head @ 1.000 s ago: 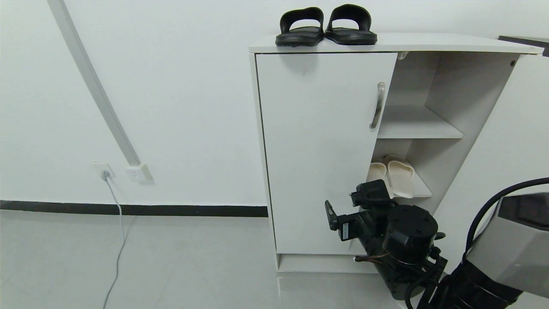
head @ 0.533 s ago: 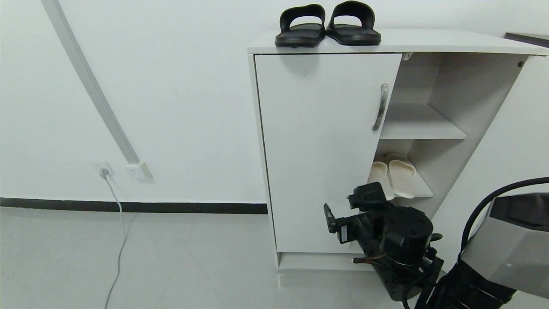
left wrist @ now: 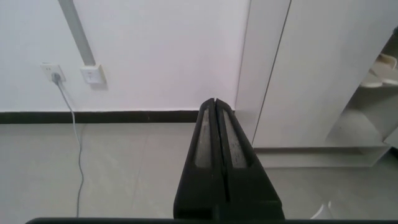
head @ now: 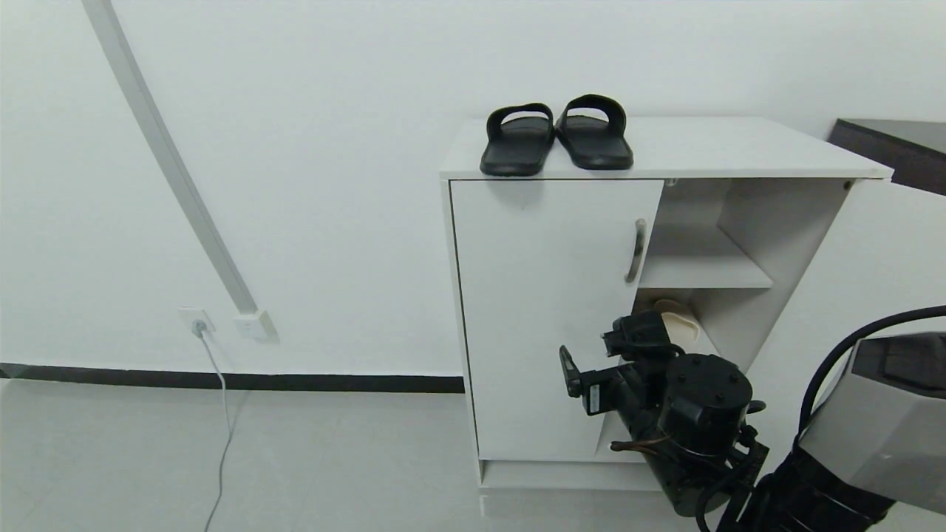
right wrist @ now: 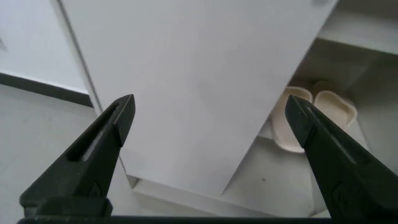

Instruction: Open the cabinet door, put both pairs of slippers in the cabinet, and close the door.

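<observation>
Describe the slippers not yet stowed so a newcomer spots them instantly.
Find the white cabinet standing against the white wall. On its top panel, at the end above the closed door, sits a pair of black slippers, side by side. They are the only dark pair; the cream slippers lie lower down, inside the open half.

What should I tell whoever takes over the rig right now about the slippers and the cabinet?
Grippers: left gripper shut, empty, aimed at the floor left of the cabinet. The right gripper is open, empty, low before the closed left door.
Done: right door open; white slippers inside, low.
Left: put the black slippers, now on the cabinet top, inside; close the door.
</observation>
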`<state>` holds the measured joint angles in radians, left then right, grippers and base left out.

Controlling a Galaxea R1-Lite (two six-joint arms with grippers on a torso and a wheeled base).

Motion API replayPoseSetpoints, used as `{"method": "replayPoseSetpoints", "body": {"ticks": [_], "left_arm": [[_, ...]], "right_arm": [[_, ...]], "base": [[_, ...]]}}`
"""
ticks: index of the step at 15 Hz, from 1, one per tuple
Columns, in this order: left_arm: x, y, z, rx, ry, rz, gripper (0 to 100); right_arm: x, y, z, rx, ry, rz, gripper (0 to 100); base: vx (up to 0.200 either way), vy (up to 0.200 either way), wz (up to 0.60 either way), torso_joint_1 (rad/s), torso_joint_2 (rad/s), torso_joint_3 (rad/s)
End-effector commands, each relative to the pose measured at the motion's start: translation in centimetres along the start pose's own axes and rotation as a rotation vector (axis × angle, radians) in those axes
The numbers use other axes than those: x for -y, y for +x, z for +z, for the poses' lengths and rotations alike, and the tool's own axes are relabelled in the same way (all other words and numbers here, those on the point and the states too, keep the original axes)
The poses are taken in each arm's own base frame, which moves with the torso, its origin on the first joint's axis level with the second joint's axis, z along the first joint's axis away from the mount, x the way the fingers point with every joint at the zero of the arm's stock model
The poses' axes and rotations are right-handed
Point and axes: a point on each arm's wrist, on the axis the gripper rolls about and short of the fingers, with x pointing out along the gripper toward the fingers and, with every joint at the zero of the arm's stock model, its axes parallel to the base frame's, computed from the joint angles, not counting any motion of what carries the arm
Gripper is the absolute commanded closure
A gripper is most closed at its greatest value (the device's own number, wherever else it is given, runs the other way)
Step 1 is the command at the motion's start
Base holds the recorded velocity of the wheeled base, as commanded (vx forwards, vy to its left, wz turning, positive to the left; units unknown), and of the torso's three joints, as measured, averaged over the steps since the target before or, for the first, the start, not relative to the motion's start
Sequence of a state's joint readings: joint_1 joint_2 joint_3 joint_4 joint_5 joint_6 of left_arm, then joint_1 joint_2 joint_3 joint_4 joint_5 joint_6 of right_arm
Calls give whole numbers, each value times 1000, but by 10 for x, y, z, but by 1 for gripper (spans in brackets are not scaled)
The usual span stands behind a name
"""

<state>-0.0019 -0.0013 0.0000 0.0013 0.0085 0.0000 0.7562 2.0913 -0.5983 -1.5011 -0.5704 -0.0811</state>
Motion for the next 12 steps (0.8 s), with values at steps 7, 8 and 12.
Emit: {"method": "replayPoseSetpoints", "body": {"ticks": [7,8,12], "left_arm": [[0,0,0,-2,0,1,100],[0,0,0,-2,0,1,100],[0,0,0,-2,0,1,100]], "right_arm": [[7,5,-3,-8,-4,-26,0],[7,5,-3,-6,-3,-26,0],[7,5,-3,-8,-4,-26,0]], "base": [[0,0,0,152,-475,-325],[0,0,0,183,-496,-305],[0,0,0,204,-509,-316]]}}
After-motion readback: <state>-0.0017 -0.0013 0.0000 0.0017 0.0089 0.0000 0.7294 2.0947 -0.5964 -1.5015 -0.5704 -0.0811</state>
